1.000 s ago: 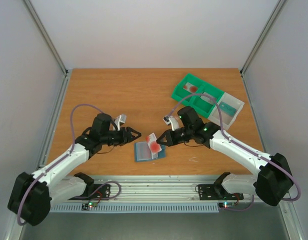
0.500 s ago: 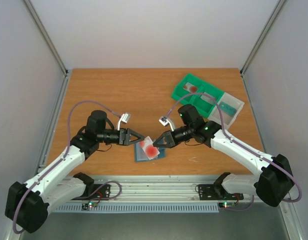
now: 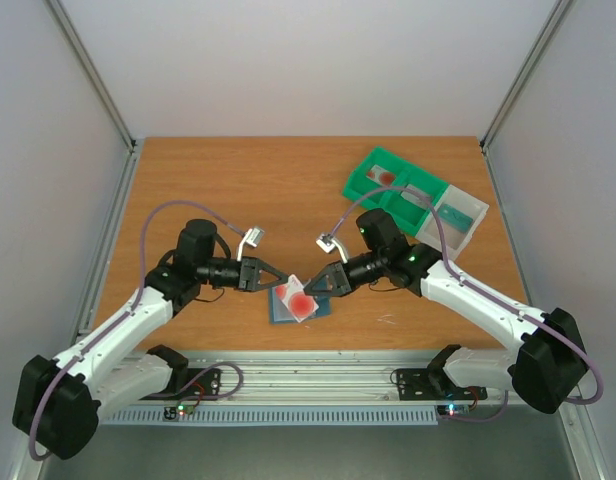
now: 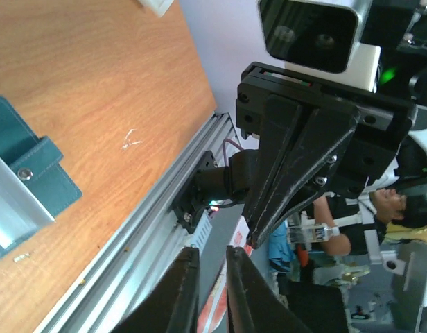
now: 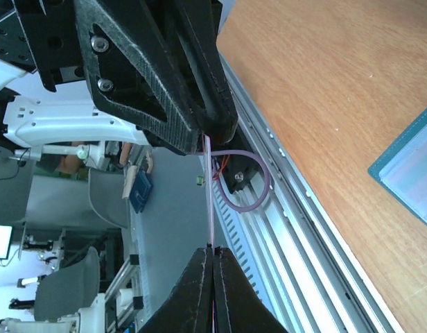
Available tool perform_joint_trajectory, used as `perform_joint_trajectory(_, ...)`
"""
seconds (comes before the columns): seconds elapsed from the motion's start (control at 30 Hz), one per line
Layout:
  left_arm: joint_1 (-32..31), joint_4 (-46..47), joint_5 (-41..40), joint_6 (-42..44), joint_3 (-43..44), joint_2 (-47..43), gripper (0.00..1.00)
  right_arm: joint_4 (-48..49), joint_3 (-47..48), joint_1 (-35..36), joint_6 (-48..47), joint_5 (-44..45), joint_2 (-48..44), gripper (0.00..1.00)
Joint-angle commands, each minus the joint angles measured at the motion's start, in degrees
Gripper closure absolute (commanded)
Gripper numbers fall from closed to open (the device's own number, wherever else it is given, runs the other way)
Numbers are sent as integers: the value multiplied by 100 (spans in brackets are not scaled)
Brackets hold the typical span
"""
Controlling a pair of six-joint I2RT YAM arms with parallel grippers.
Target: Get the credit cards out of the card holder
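Observation:
The slate-blue card holder (image 3: pixel 279 313) lies open on the table near the front edge; the left wrist view shows its snap flap (image 4: pixel 35 173), the right wrist view one corner (image 5: pixel 414 182). A reddish-pink credit card (image 3: pixel 300 299) hangs well above it. My right gripper (image 3: pixel 310 288) is shut on the card's right edge, which shows edge-on (image 5: pixel 208 194) rising from its fingertips (image 5: pixel 212 251). My left gripper (image 3: pixel 285 283) faces it from the left. Its jaws (image 4: pixel 210 250) stand a narrow gap apart, with the card (image 4: pixel 215 305) in the gap.
A green bin (image 3: pixel 373 165) and a white bin (image 3: pixel 475 208) stand at the back right, holding a reddish card (image 3: pixel 385 177), a grey one (image 3: pixel 416 197) and a teal one (image 3: pixel 450 213). An aluminium rail (image 3: pixel 318 365) runs along the near table edge.
My left gripper has moved right to the card and narrowed its jaws around the card's left edge. The right gripper has kept hold of the card, now high above the holder.

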Motion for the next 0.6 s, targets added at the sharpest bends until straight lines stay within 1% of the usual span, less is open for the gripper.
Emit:
perform_joint_trajectory(0.0,-13,292,271,-37,91,31,91,361,-19,-20,75,-137,-59,99)
perform_joint_trajectory(0.07,-13,521,341,-219,25,-31,98,348,-15,-19,75,-132,-72,99)
perform_joint_trajectory(0.2,-13,718,340,-435,-56,-164,100,354,-49,-16,287,-35,-111,99)
perform_joint_trajectory(0.23,-13,715,311,-433,-64,-198,100,350,-54,-17,317,51,-131,97)
perform_joint_trajectory(0.3,-13,712,234,-420,-75,-241,100,395,-78,-16,451,247,-192,88)
perform_joint_trajectory(0.4,-13,796,57,-502,-97,-277,100,624,-165,-16,775,488,-335,71)
perform_joint_trajectory(0.57,-13,1677,-361,-1065,-254,-324,100,1175,-420,-16,1575,966,-573,54)
